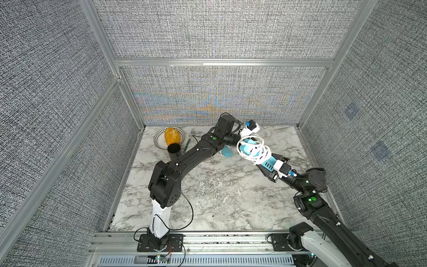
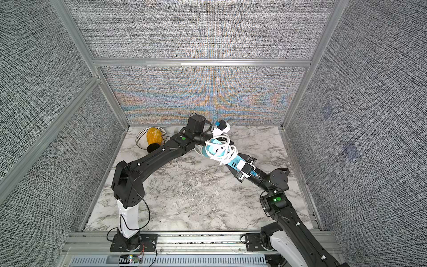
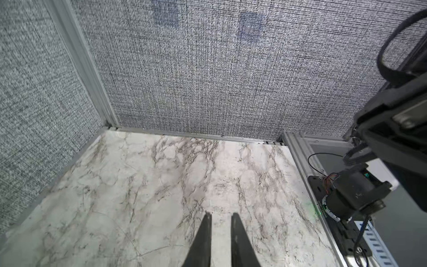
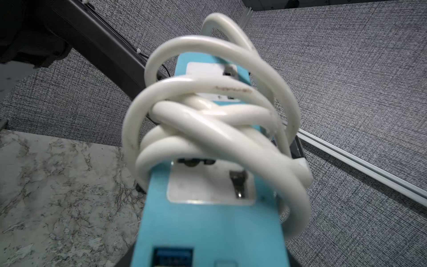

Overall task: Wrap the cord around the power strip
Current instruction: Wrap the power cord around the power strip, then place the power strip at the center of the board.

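While the right gripper (image 1: 273,166) clamps the power strip (image 4: 208,226) above the marble tabletop (image 1: 208,196) — grey fabric walls (image 1: 219,30) beyond — the left gripper (image 3: 220,216) hangs slightly parted, empty.

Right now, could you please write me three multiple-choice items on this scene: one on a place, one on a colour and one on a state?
1. Where does the bowl stand on the table?
A. far corner on the left arm's side
B. near edge on the right arm's side
C. centre

2. What colour is the cord?
A. black
B. red
C. white

3. The power strip is:
A. flat on the table
B. held up by the right claw
C. in the bowl

Answers: 1 A, both top views show it in that corner; 2 C, white loops circle the strip; 3 B, the claw grips its end above the table.
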### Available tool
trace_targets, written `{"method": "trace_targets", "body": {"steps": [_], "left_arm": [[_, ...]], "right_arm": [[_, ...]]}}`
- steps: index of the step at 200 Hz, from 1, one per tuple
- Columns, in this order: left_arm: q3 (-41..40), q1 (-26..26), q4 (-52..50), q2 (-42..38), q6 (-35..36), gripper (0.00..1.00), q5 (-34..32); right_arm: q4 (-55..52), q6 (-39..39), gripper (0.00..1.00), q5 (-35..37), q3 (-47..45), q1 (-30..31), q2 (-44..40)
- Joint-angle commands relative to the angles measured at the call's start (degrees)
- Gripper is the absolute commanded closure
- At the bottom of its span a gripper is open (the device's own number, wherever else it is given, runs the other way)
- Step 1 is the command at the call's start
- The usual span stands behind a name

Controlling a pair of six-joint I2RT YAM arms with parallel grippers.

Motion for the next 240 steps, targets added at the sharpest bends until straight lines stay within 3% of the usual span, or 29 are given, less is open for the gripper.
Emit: {"method": "trace_targets", "body": {"steps": [1, 70, 134, 197, 240], "left_arm": [[-0.54, 0.07, -1.09, -0.95, -5.86, 0.84, -3.92], [-4.70, 0.07, -1.68, 0.61, -15.85, 0.86, -8.31], [-7.22, -0.29, -0.47, 5.90, -23.57, 0.87, -11.10], [-10.57, -1.20, -0.68, 7.42, -23.72, 0.87, -13.74], [-9.29, -3.61, -6.52, 9.13, -17.22, 0.90, -15.84]], "right_arm": [[6.90, 0.31, 1.00, 10.54, -1.83, 0.08, -0.47], [13.41, 7.78, 1.00, 28.80, -12.68, 1.03, 0.56], [9.85, 14.20, 1.00, 47.35, -15.62, 6.96, 2.96], [8.37, 22.89, 1.00, 54.34, -16.21, 7.63, 9.09], [2.95, 25.62, 1.00, 54.92, -13.41, 8.44, 16.04]]}}
